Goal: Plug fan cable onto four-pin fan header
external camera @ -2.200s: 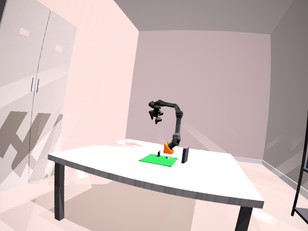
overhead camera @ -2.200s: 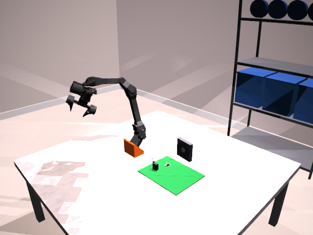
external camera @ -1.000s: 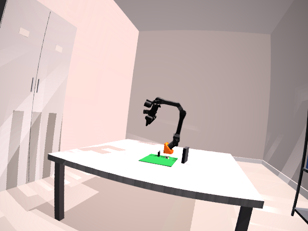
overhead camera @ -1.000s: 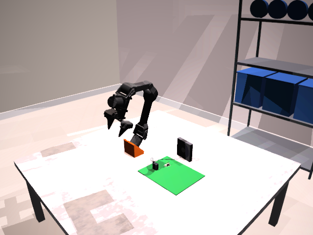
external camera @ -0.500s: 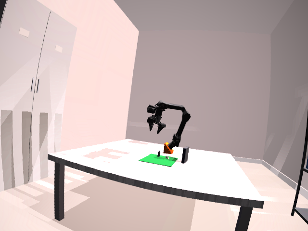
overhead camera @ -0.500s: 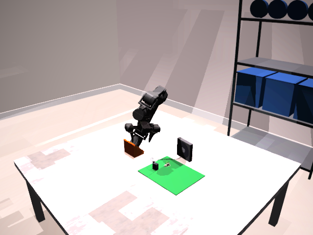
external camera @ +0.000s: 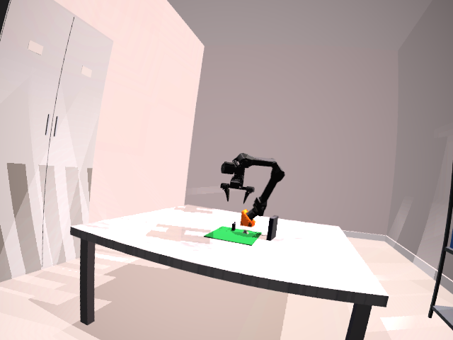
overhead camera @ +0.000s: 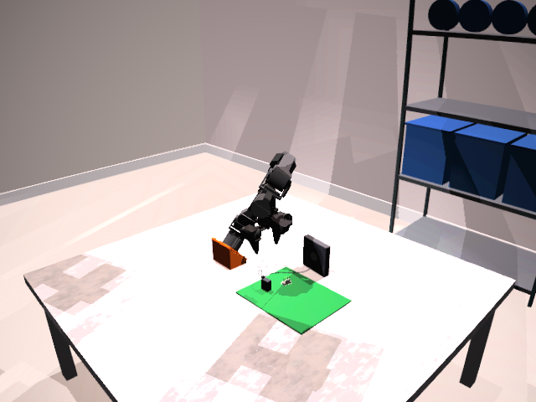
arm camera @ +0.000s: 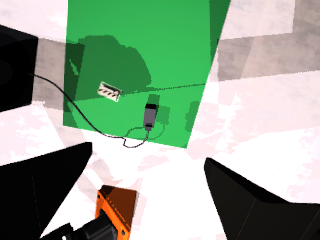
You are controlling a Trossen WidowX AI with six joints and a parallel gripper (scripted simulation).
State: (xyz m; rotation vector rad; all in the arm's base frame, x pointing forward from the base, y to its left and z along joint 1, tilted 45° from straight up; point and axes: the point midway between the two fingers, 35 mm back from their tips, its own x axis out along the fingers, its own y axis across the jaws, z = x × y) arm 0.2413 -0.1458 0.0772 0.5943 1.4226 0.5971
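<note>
- Top view: a black arm rises from an orange base [overhead camera: 228, 255] near the middle of the white worktop [overhead camera: 411, 276]. Its claw [overhead camera: 266, 241] hangs in the air with both prongs spread wide and nothing between them, probably so it can come down around the plug. Below it, toward the near edge, lies the green board [overhead camera: 302, 305]. The dark plug [overhead camera: 265, 283] stands upright at the board's edge nearest the base, just beside the small pale four-pin header [overhead camera: 286, 281] but not on it. The flat black fan [overhead camera: 316, 255] stands on edge beyond the board, toward the right edge of the worktop.
- Exterior view: the claw [external camera: 236, 193] sits well above the board [external camera: 233, 236], touching nothing. The plug [external camera: 233, 226] and fan [external camera: 272, 227] are small here.
- Wrist view: looking down between the two dark prongs, the plug [arm camera: 150, 114] lies on the board [arm camera: 165, 35], apart from the header [arm camera: 109, 91]. A thin cable [arm camera: 82, 117] loops from the plug off the board's edge to the fan [arm camera: 15, 70], with slack enough, I'd judge, for the plug to reach the header. The plugging step is not yet done.
</note>
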